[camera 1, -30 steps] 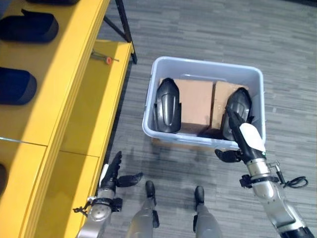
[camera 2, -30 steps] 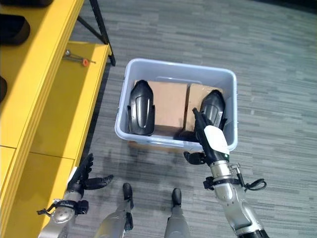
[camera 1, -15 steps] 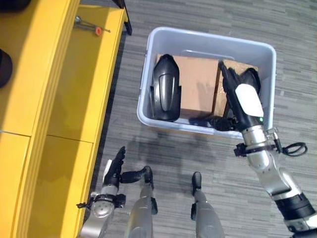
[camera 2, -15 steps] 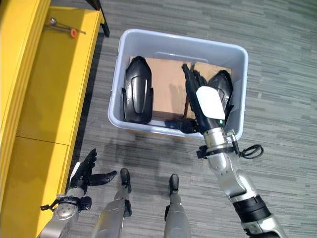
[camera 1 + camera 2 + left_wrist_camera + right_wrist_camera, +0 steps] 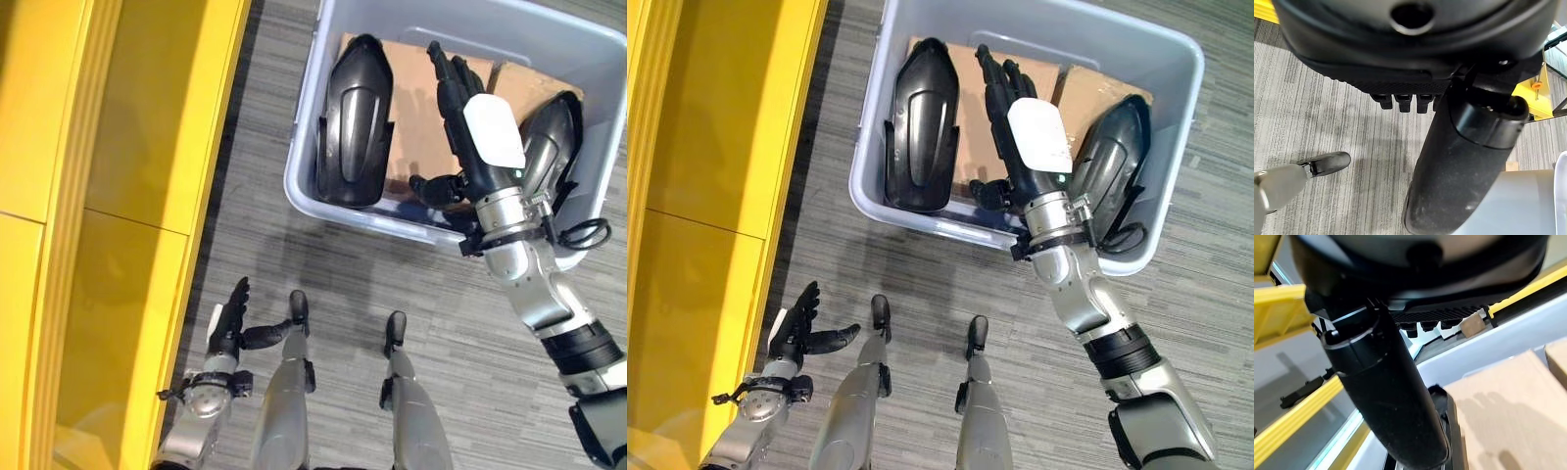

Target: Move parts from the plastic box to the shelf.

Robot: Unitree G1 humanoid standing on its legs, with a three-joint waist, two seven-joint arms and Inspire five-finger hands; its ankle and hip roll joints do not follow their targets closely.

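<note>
1. Right hand (image 5: pixel 468 117) out over the plastic box (image 5: pixel 323 191), fingers straight and spread wide, thumb standing off to the side, nothing held; white cover on its back.
2. Left hand (image 5: pixel 228 323) low at the near left, above the floor beside the shelf, fingers straight and loose, thumb out, empty.
3. Underneath: grey carpet floor (image 5: pixel 245 225) with a fine striped weave, running on all sides of the box.
4. Along the left: yellow shelf (image 5: pixel 127 196), flat glossy boards with a seam across, standing just beside the box with a strip of carpet between.
5. Parts: two black, glossy, elongated moulded shells with a rounded nose and raised side edges.
6. Left part (image 5: pixel 354 122) lying lengthwise at the left end of the box, nose toward the far side.
7. Right part (image 5: pixel 551 147) at the right end of the box, tilted, partly covered by the right wrist.
8. Box: pale grey-blue, rectangular, rounded corners, open top; brown cardboard (image 5: pixel 416 117) lining the bottom between and under the two parts, directly below the right hand's fingers.
</note>
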